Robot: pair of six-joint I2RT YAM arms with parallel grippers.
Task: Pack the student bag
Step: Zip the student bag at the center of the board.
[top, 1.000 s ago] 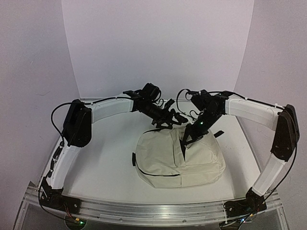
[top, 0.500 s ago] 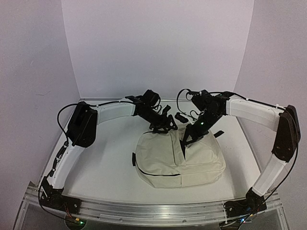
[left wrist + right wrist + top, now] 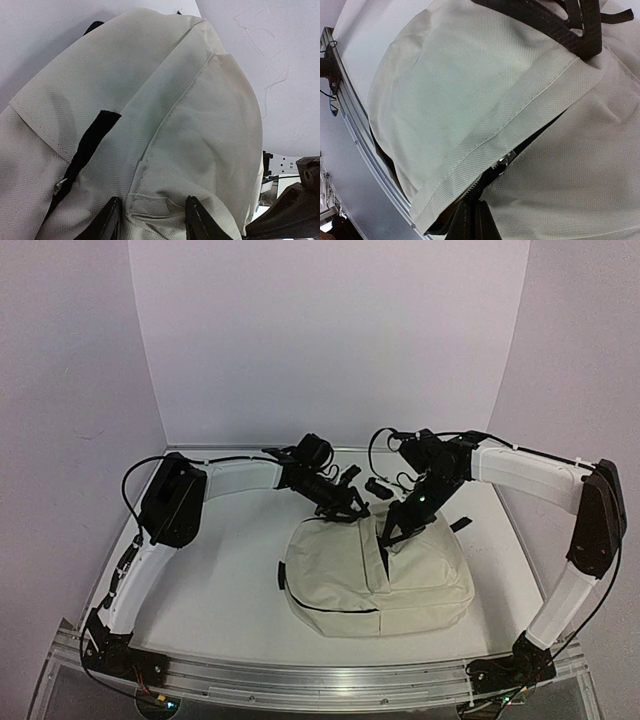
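The student bag [image 3: 375, 570], cream fabric with black zipper lines, lies flat mid-table. My left gripper [image 3: 350, 508] is at its far top edge. In the left wrist view the gripper [image 3: 152, 220] has its two fingers pressed on either side of a raised fold of the bag's fabric [image 3: 150, 205]. My right gripper [image 3: 390, 535] points down at the zipper opening. In the right wrist view it [image 3: 472, 220] is shut on the black pull below the metal zipper slider [image 3: 505, 160]. The zipper gapes slightly, with dark lining inside.
A small black object [image 3: 377, 484] lies on the table behind the bag, between the two wrists. Black strap tabs [image 3: 460, 524] stick out at the bag's sides. The metal rail [image 3: 320, 680] runs along the near edge. White walls enclose the back and sides.
My left gripper has come down onto the bag's top edge and narrowed its jaws around a fold of fabric. The bag has shifted a little. The right gripper has kept its hold.
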